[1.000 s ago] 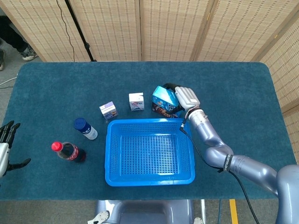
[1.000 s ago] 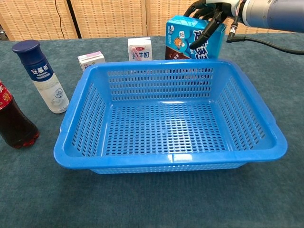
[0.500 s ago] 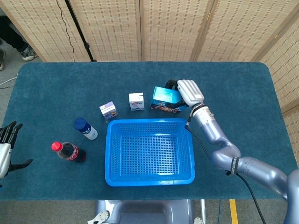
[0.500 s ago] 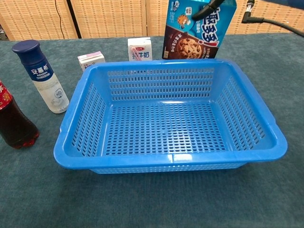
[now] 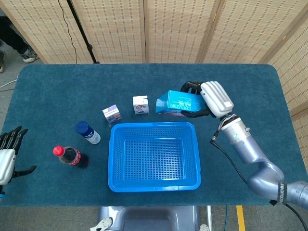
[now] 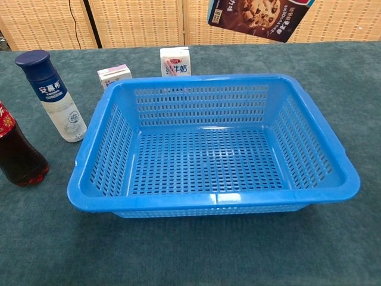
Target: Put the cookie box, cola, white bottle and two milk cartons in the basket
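Note:
My right hand [image 5: 211, 98] grips the blue cookie box [image 5: 177, 103] and holds it in the air behind the blue basket [image 5: 115, 159]; in the chest view only the box's lower part [image 6: 256, 16] shows at the top edge, above the basket's far rim [image 6: 202, 80]. Two milk cartons [image 5: 112, 114] [image 5: 140, 104] stand behind the basket, also seen from the chest [image 6: 114, 75] [image 6: 175, 61]. The white bottle [image 5: 88, 133] [image 6: 52, 95] and the cola [image 5: 70, 156] [image 6: 18, 156] stand left of the basket. My left hand [image 5: 8, 156] hovers open at the table's left edge.
The basket holds nothing. Folding screens [image 5: 144, 29] stand behind the blue-carpeted table [image 5: 250, 96]. Bare cloth lies right of the basket and across the table's back.
My right hand has lifted the cookie box off the table, raising it up and to the right and tilting it. The left hand has barely shifted.

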Available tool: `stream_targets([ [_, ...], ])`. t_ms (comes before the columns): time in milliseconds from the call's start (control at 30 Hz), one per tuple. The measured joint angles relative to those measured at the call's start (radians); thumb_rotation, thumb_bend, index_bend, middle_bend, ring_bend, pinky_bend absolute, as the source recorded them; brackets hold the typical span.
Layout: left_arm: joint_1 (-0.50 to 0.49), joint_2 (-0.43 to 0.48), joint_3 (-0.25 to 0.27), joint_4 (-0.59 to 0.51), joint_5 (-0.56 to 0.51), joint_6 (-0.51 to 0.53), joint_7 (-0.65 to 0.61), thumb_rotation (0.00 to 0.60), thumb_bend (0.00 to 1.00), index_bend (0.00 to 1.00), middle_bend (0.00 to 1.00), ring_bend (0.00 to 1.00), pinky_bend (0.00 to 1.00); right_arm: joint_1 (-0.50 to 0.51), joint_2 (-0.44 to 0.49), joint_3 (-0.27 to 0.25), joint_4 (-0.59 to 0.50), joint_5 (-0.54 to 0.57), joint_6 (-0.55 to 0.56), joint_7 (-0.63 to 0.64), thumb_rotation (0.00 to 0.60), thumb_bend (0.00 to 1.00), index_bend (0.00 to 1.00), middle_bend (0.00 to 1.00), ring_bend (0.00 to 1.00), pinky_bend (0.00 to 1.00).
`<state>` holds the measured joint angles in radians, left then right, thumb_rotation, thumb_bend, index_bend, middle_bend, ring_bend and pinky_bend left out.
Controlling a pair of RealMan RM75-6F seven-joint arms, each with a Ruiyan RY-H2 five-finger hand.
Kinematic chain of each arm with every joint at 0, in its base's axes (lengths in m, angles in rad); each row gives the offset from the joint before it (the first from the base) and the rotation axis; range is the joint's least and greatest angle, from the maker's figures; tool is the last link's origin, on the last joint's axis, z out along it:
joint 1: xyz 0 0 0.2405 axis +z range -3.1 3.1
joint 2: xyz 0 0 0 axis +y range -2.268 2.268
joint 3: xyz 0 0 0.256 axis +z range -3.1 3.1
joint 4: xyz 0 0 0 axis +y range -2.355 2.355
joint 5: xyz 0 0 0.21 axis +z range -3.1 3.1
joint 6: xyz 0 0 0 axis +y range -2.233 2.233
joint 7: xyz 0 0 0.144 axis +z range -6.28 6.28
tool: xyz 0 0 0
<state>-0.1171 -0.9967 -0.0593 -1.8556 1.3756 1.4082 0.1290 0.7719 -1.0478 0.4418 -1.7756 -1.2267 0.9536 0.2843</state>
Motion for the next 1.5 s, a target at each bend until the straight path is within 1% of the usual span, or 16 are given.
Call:
stream_targets([
  [133, 0.001, -0.002, 0.004, -0.005, 0.006, 0.003, 0.006, 0.600, 0.07, 0.00, 0.00, 0.00, 0.00, -0.007, 0.029, -0.007, -0.082, -0.007, -0.013, -0.003, 0.600, 0.45, 0.58, 0.64, 0.62, 0.51],
  [233, 0.001, -0.002, 0.005, -0.005, 0.008, 0.003, 0.008, 0.600, 0.07, 0.00, 0.00, 0.00, 0.00, 0.006, 0.021, -0.020, -0.095, -0.003, -0.033, -0.030, 0.600, 0.45, 0.58, 0.64, 0.62, 0.51],
  [400, 0.003, 0.001, 0.004, -0.004, 0.008, 0.007, -0.003, 0.600, 0.07, 0.00, 0.00, 0.00, 0.00, 0.050, -0.039, -0.055, -0.075, 0.025, -0.073, -0.108, 0.600, 0.45, 0.58, 0.64, 0.62, 0.51],
  [533, 0.004, 0.007, 0.002, -0.002, 0.007, 0.009, -0.021, 0.600, 0.07, 0.00, 0.00, 0.00, 0.00, 0.085, -0.090, -0.082, -0.042, 0.081, -0.106, -0.169, 0.600, 0.45, 0.58, 0.64, 0.62, 0.51],
  [633, 0.004, 0.010, 0.000, 0.002, 0.004, 0.007, -0.028, 0.600, 0.07, 0.00, 0.00, 0.00, 0.00, 0.102, -0.102, -0.096, -0.034, 0.111, -0.130, -0.195, 0.600, 0.45, 0.59, 0.64, 0.62, 0.51],
  [867, -0.003, 0.011, -0.002, 0.006, -0.003, -0.006, -0.031, 0.600, 0.07, 0.00, 0.00, 0.00, 0.00, 0.124, -0.109, -0.131, -0.021, 0.138, -0.156, -0.262, 0.600, 0.45, 0.58, 0.63, 0.61, 0.51],
  [933, -0.004, 0.010, -0.001, 0.006, -0.004, -0.007, -0.027, 0.600, 0.07, 0.00, 0.00, 0.00, 0.00, 0.128, -0.115, -0.142, -0.014, 0.139, -0.157, -0.286, 0.600, 0.45, 0.56, 0.60, 0.58, 0.51],
  [1033, -0.004, 0.010, 0.002, 0.004, 0.001, -0.009, -0.024, 0.600, 0.07, 0.00, 0.00, 0.00, 0.00, 0.133, -0.132, -0.163, 0.013, 0.130, -0.161, -0.307, 0.600, 0.45, 0.50, 0.50, 0.48, 0.46],
  [1100, -0.003, 0.010, 0.003, 0.002, 0.003, -0.006, -0.024, 0.600, 0.07, 0.00, 0.00, 0.00, 0.00, 0.134, -0.146, -0.173, 0.036, 0.119, -0.162, -0.310, 0.600, 0.44, 0.45, 0.42, 0.40, 0.41],
  [1133, -0.002, 0.010, 0.004, 0.001, 0.004, -0.005, -0.025, 0.600, 0.07, 0.00, 0.00, 0.00, 0.00, 0.134, -0.156, -0.180, 0.055, 0.109, -0.160, -0.313, 0.600, 0.44, 0.43, 0.40, 0.38, 0.39],
  [1167, -0.001, 0.011, 0.004, 0.001, 0.005, -0.003, -0.026, 0.600, 0.07, 0.00, 0.00, 0.00, 0.00, 0.133, -0.164, -0.185, 0.070, 0.100, -0.157, -0.316, 0.600, 0.40, 0.41, 0.37, 0.35, 0.37],
  [1233, 0.000, 0.011, 0.005, 0.001, 0.006, -0.002, -0.026, 0.600, 0.07, 0.00, 0.00, 0.00, 0.00, 0.128, -0.183, -0.196, 0.102, 0.080, -0.138, -0.326, 0.600, 0.26, 0.36, 0.31, 0.30, 0.30],
  [1267, 0.000, 0.011, 0.005, 0.001, 0.007, -0.002, -0.026, 0.600, 0.07, 0.00, 0.00, 0.00, 0.00, 0.125, -0.190, -0.200, 0.109, 0.074, -0.127, -0.329, 0.600, 0.17, 0.32, 0.26, 0.27, 0.25],
  [1300, -0.001, 0.011, 0.006, 0.001, 0.008, -0.003, -0.025, 0.600, 0.07, 0.00, 0.00, 0.00, 0.00, 0.121, -0.196, -0.204, 0.114, 0.068, -0.116, -0.333, 0.600, 0.10, 0.28, 0.22, 0.23, 0.21],
  [1400, -0.002, 0.010, 0.008, 0.000, 0.012, -0.005, -0.023, 0.600, 0.07, 0.00, 0.00, 0.00, 0.00, 0.111, -0.200, -0.214, 0.118, 0.054, -0.093, -0.358, 0.600, 0.00, 0.20, 0.12, 0.14, 0.15],
  [1500, -0.002, 0.011, 0.011, 0.000, 0.017, -0.006, -0.025, 0.600, 0.07, 0.00, 0.00, 0.00, 0.00, 0.098, -0.193, -0.219, 0.098, 0.051, -0.068, -0.383, 0.600, 0.00, 0.16, 0.07, 0.08, 0.13],
])
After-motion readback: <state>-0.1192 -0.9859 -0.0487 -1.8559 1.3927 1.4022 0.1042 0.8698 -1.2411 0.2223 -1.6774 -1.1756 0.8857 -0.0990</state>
